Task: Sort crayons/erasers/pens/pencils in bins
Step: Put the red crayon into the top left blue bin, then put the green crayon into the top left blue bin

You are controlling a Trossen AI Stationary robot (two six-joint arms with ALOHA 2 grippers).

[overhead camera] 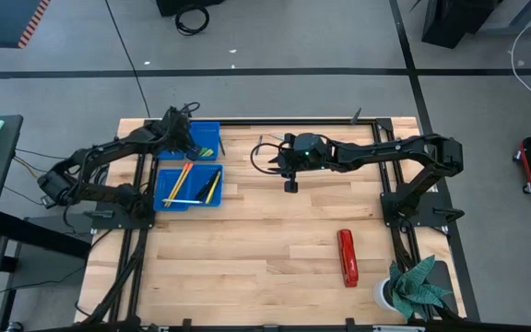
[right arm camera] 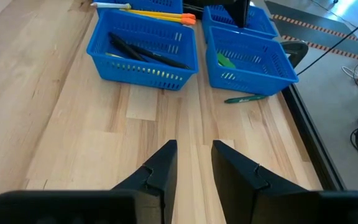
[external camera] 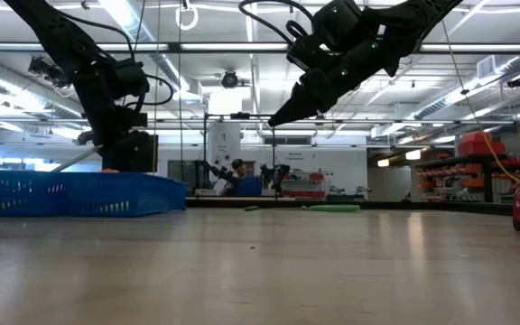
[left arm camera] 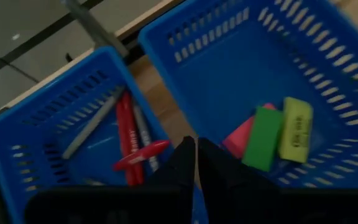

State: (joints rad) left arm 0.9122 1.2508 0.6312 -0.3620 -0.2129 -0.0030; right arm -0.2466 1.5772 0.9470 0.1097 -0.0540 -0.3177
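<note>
Green pen (right arm camera: 245,98) lies on the wood just beside the far bin (right arm camera: 248,59), ahead of the right gripper (right arm camera: 191,163), whose fingers stand apart; the left gripper (left arm camera: 195,163), seemingly pressed together empty, hovers over the bins.

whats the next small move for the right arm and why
Probably carry the right pincer toward the green pen lying on the table beside a blue bin; its jaws stand open and empty, and that pen sits outside every bin.

four blue bins (right arm camera: 143,50), three erasers (left arm camera: 266,137), two arms (overhead camera: 385,152)
</note>
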